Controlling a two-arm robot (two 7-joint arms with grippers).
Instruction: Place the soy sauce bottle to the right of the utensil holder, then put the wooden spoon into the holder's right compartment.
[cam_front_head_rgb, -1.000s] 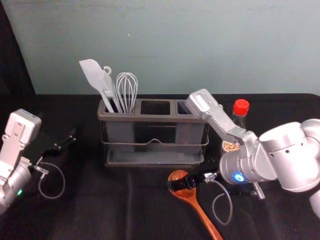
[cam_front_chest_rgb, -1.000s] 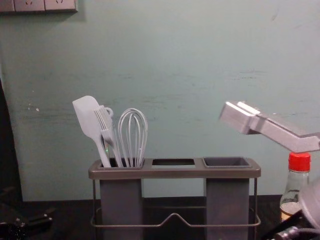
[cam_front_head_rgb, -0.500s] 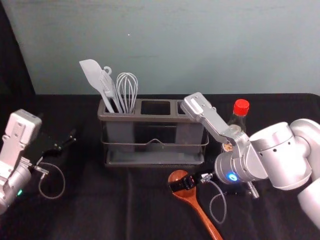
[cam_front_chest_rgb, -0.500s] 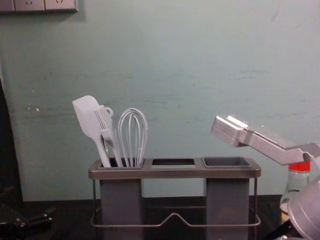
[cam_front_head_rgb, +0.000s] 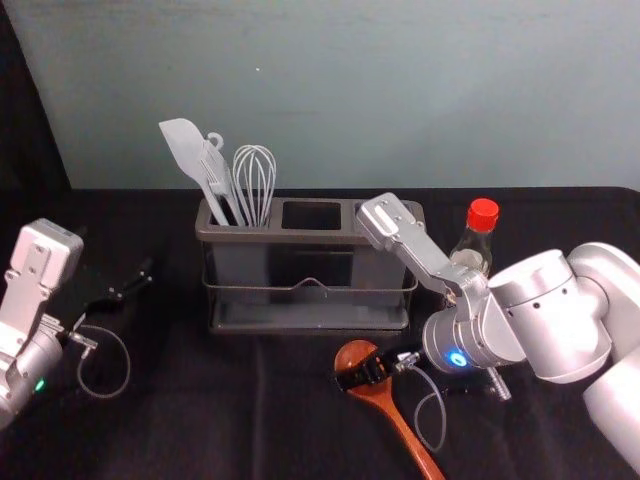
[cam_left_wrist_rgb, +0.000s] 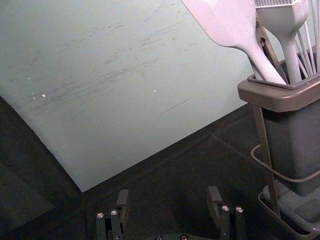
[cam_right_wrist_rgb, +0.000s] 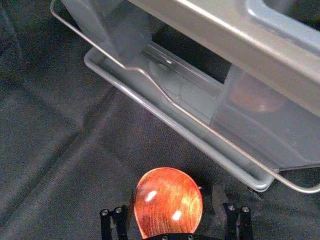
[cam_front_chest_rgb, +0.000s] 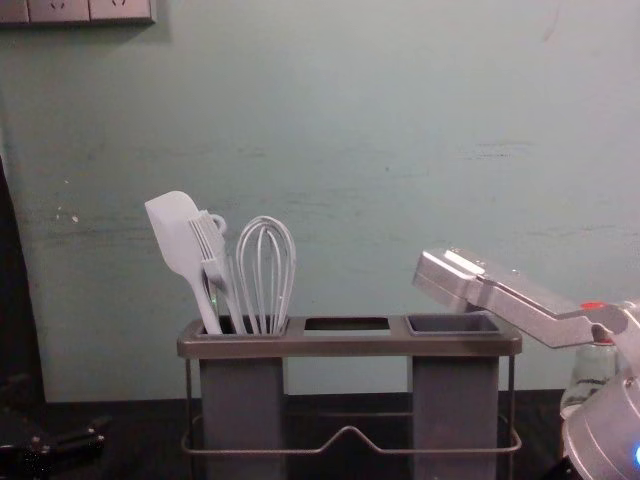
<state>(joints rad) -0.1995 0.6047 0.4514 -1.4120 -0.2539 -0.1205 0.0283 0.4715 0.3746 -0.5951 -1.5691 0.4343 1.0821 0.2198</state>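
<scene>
wooden spoon (cam_front_head_rgb: 402, 425): in the head view, it lies on the worktop (cam_front_head_rgb: 170, 430), bowl (cam_front_head_rgb: 352, 353) at the right claw (cam_front_head_rgb: 364, 373), handle running robotward. right wrist view: right claw spread, flanking the bowl. left wrist view: idle left claw (cam_left_wrist_rgb: 167, 196) spread, at robot's left.

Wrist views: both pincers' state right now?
Left pincer: open, empty, left of the holder.
Right pincer: open, around the wooden spoon's bowl, not clamped.
</scene>
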